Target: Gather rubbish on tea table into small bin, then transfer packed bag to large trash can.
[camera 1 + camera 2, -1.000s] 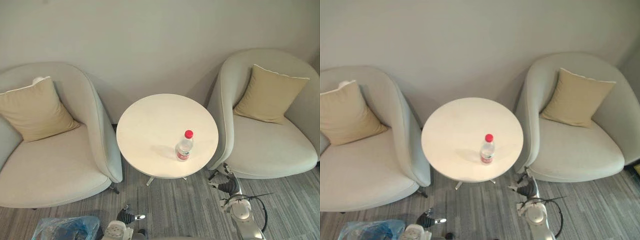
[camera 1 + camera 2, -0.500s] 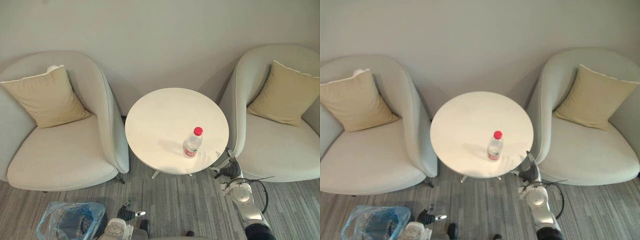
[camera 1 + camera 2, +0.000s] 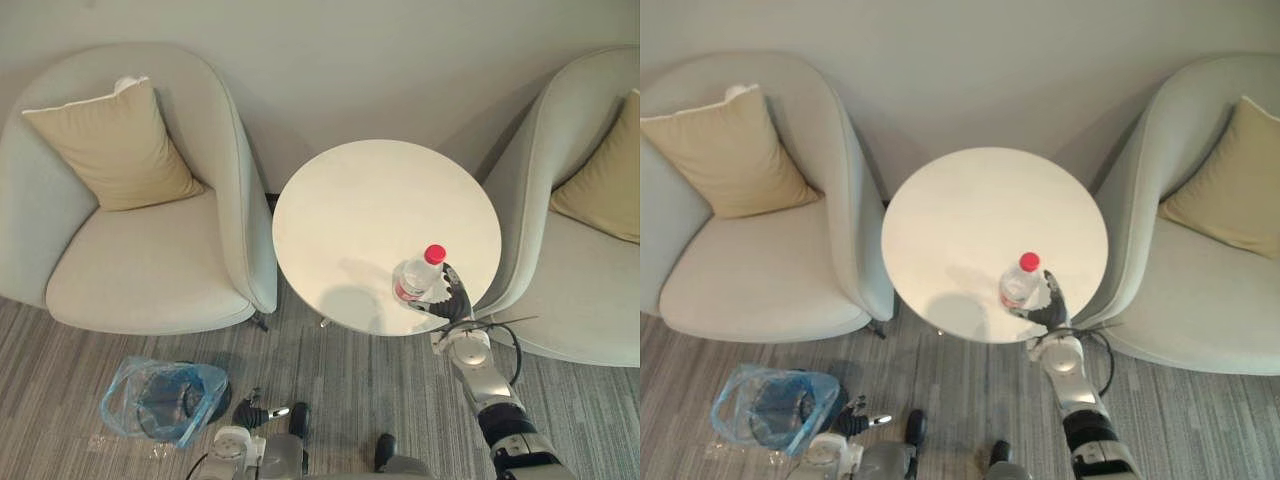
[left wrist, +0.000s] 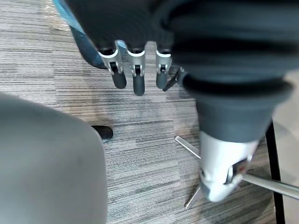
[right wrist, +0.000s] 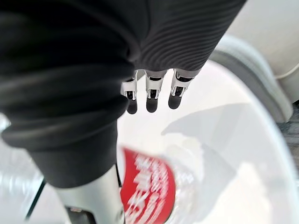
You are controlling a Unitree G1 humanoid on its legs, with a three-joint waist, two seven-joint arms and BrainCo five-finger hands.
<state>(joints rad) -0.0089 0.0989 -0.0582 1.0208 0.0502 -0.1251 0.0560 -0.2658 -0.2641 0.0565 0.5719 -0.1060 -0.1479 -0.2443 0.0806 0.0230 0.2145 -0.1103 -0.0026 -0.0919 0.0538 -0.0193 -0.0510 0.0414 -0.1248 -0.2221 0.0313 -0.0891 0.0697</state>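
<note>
Nearest, over the grey striped carpet (image 3: 350, 390): left hand (image 4: 134, 65), fingers straight and slightly apart, holding nothing. Beside it stood a small dark bin lined with a translucent blue plastic bag (image 3: 203, 388), contents unclear. Farther, near the edge of the round white tea table (image 3: 350, 210): clear plastic bottle with red cap (image 3: 417, 276), upright. The right hand (image 5: 148, 89) was alongside it, fingers straight, not clasped round it. Judged: gathering barely begun, bag transfer outstanding.

Striped grey carpet (image 3: 350, 400), round table (image 3: 380, 210) between armchairs (image 3: 150, 270) (tan cushions (image 3: 115, 145))
</note>
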